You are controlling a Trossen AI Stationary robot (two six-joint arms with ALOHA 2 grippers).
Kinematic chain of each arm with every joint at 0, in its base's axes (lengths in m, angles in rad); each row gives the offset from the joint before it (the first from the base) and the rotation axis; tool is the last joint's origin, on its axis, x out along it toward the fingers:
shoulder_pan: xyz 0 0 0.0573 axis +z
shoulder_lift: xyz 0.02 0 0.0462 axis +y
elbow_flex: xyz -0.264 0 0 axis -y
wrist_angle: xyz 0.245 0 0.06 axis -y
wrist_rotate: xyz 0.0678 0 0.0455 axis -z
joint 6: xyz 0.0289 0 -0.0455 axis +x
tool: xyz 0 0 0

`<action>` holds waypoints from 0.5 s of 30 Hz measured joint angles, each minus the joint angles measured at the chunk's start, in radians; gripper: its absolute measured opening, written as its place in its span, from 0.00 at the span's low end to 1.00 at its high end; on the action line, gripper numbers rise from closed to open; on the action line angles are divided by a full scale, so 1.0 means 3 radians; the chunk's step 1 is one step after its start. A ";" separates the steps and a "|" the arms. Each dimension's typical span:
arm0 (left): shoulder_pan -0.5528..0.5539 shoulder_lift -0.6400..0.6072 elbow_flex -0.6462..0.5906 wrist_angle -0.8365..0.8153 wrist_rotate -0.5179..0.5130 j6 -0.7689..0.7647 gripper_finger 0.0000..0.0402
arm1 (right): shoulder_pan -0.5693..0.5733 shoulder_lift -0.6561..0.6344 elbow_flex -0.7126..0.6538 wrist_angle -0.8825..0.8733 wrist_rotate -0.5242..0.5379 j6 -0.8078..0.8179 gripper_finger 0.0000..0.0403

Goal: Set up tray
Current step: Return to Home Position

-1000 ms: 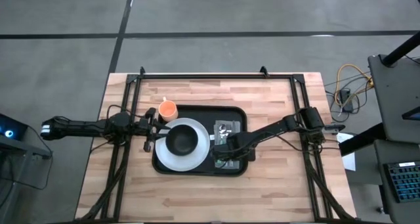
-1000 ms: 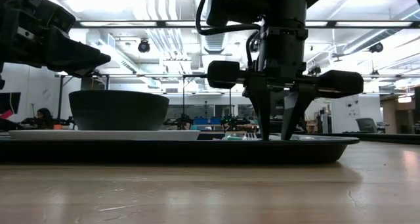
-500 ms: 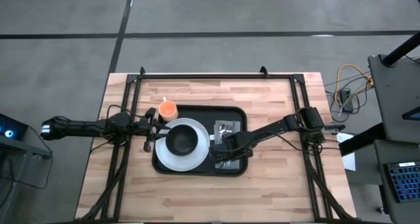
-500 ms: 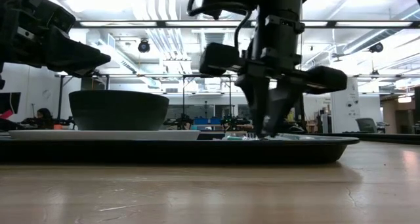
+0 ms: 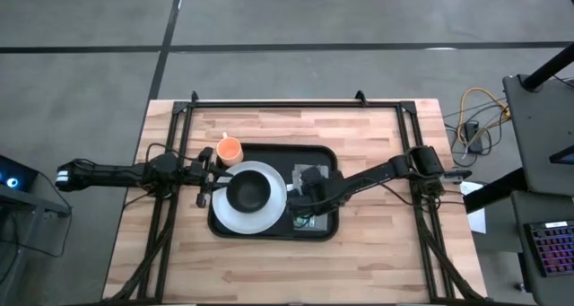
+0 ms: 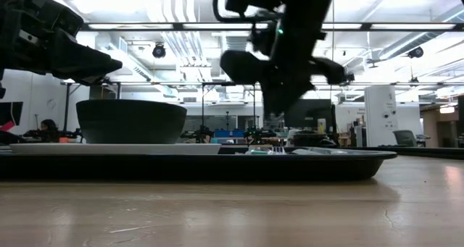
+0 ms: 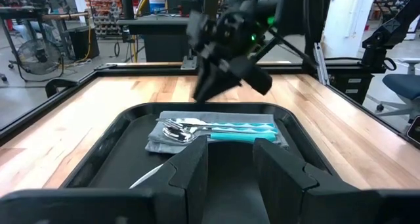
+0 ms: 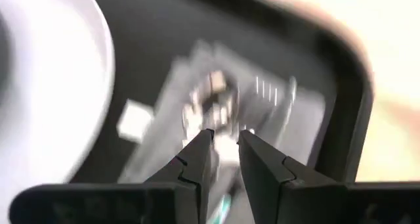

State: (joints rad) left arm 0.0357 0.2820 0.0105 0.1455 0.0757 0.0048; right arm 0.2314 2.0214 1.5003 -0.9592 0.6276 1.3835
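The black tray [image 5: 269,150] lies mid-table and carries a white plate [image 5: 269,213] with a dark bowl [image 5: 248,192] in it. On the tray's right part a grey napkin [image 7: 164,137] lies flat with cutlery [image 7: 216,129] on top, teal handles toward the near edge. My right gripper [image 8: 224,140] hovers tilted above the napkin [image 8: 177,99], its fingers a narrow gap apart and holding nothing; it also shows in the low view [image 6: 274,109]. My left gripper [image 7: 230,155] waits open at the plate's left rim [image 5: 209,176], raised above the tray.
An orange cup [image 5: 230,149] stands in the tray's far left corner, close to my left gripper. A black frame [image 5: 296,104] runs along the table's far edge and sides. Bare wood [image 5: 296,261] lies near of the tray.
My right gripper has risen from the napkin and cutlery, where its fingertips reached down to the tray, and has tipped over toward the table's left as it lifted. The cutlery stays on the napkin. The left arm has kept still.
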 joint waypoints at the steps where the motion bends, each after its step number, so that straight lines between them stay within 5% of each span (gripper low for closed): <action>1: 0.0000 0.0000 0.0000 0.0000 -0.0001 0.0000 0.26 | -0.0005 -0.0004 0.0026 0.0025 0.0161 -0.0147 0.17; 6: 0.0000 -0.0001 0.0001 0.0000 -0.0001 0.0000 0.26 | -0.0052 -0.0061 0.0081 0.0183 0.0680 -0.0874 0.17; 15: 0.0001 0.0000 0.0001 0.0000 0.0000 0.0000 0.26 | -0.0298 -0.0078 0.0027 0.0551 0.0910 -0.1783 0.17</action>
State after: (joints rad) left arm 0.0360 0.2821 0.0109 0.1455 0.0757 0.0048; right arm 0.1420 1.9980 1.5085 -0.7939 0.9006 0.8487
